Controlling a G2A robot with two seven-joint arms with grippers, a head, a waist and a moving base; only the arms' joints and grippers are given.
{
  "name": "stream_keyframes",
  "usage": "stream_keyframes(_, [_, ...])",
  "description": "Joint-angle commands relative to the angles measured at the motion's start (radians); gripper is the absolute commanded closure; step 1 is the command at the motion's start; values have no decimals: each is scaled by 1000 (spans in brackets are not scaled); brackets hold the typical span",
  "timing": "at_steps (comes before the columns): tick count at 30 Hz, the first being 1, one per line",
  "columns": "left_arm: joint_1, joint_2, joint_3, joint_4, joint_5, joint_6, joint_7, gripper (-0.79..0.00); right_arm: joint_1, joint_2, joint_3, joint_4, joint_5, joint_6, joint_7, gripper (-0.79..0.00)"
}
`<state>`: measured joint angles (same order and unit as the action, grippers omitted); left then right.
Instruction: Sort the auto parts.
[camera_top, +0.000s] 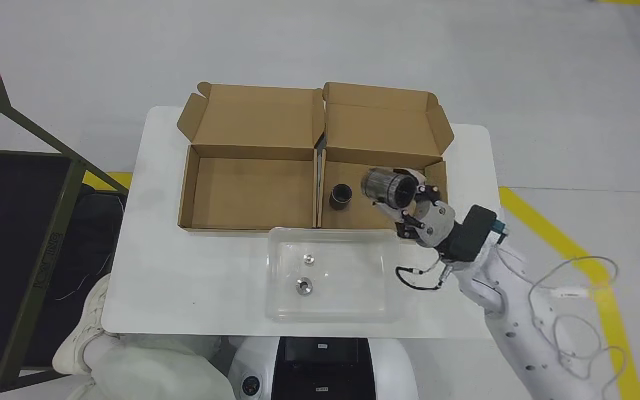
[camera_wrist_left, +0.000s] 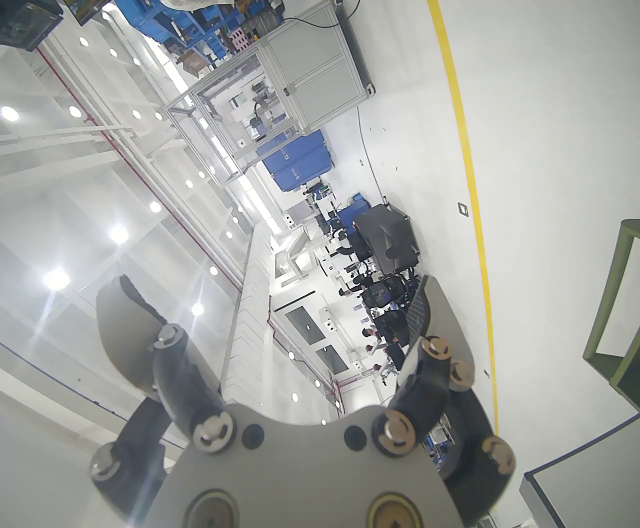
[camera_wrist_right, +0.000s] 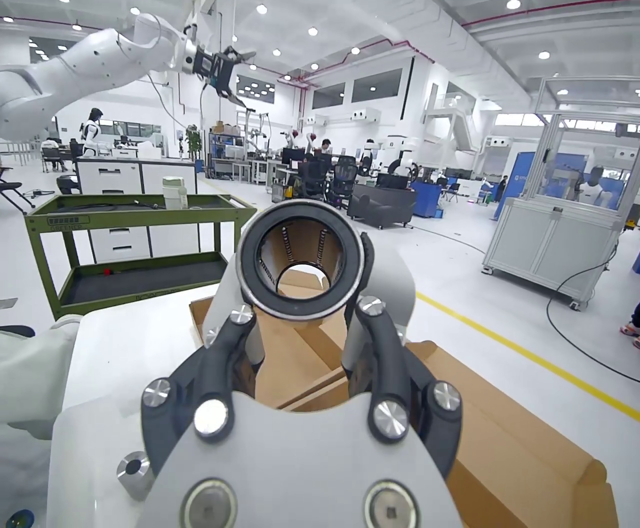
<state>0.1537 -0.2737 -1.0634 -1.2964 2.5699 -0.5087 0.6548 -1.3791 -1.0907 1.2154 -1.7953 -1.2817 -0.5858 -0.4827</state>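
Observation:
My right gripper (camera_top: 400, 196) is shut on a metal cylindrical sleeve (camera_top: 384, 186), held lying on its side above the right cardboard box (camera_top: 385, 125). In the right wrist view the sleeve's black-rimmed open end (camera_wrist_right: 248, 260) faces the camera between the fingers (camera_wrist_right: 385, 285). A black ring part (camera_top: 341, 196) stands in that box's near left corner. Two small metal parts (camera_top: 310, 260) (camera_top: 303, 286) lie in the clear tray (camera_top: 375, 290). The left cardboard box (camera_top: 245, 190) has nothing in it. My left gripper (camera_wrist_left: 272, 295) is open, raised high and facing the hall, away from the table.
The boxes stand side by side at the back of the white table (camera_top: 150, 240), flaps open, with the tray in front of them. A green cart (camera_wrist_right: 125, 210) stands off the table's left side. The left arm's gripper (camera_wrist_right: 225, 67) hangs high over that side.

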Motion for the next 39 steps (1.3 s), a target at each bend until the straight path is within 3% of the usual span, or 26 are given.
stream_keyframes(1, [0, 0, 0, 0, 0, 0, 0, -785, 7, -1, -2, 7, -2, 10, 26, 0])
stream_keyframes(6, [0, 0, 0, 0, 0, 0, 0, -785, 22, -2, 1, 46, 8, 0, 84, 0])
stream_keyframes(12, [0, 0, 0, 0, 0, 0, 0, -785, 67, -4, -21, 100, 60, -72, 253, 0])
stream_keyframes(18, [0, 0, 0, 0, 0, 0, 0, -785, 113, -11, -47, 167, 86, -44, 404, 0])
stream_keyframes(28, [0, 0, 0, 0, 0, 0, 0, -785, 180, -25, -99, 276, 146, -42, 553, 0])
stream_keyframes(39, [0, 0, 0, 0, 0, 0, 0, -785, 235, -45, -160, 375, 142, 20, 630, 0])
